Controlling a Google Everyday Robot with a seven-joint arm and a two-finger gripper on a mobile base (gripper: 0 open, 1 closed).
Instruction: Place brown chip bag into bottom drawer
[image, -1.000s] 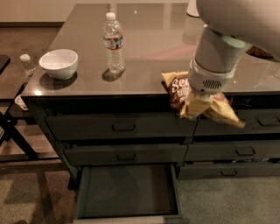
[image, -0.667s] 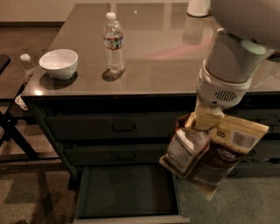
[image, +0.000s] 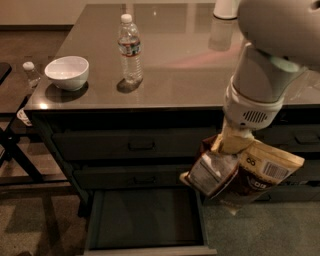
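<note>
The brown chip bag (image: 240, 172) hangs crinkled from my gripper (image: 232, 145), in front of the cabinet and just right of the open bottom drawer (image: 145, 217). The gripper is shut on the bag's top edge, below the white wrist of my arm (image: 260, 85). The bag's lower left corner hangs over the drawer's right rim. The drawer is pulled out, wide and shallow, with a flat bare inside. Two handled drawers (image: 140, 146) above it are shut.
On the counter (image: 190, 75) stand a water bottle (image: 130, 47) and a white bowl (image: 67, 72). A white cup (image: 226, 7) is at the back. A small bottle (image: 31, 74) and a dark folding stand (image: 15, 150) are at the left. Right-column drawers (image: 300, 137) are shut.
My gripper has moved a little way out from the counter's edge with the bag, at about the same height, to in front of the drawers. The bag now hangs beside the open drawer.
</note>
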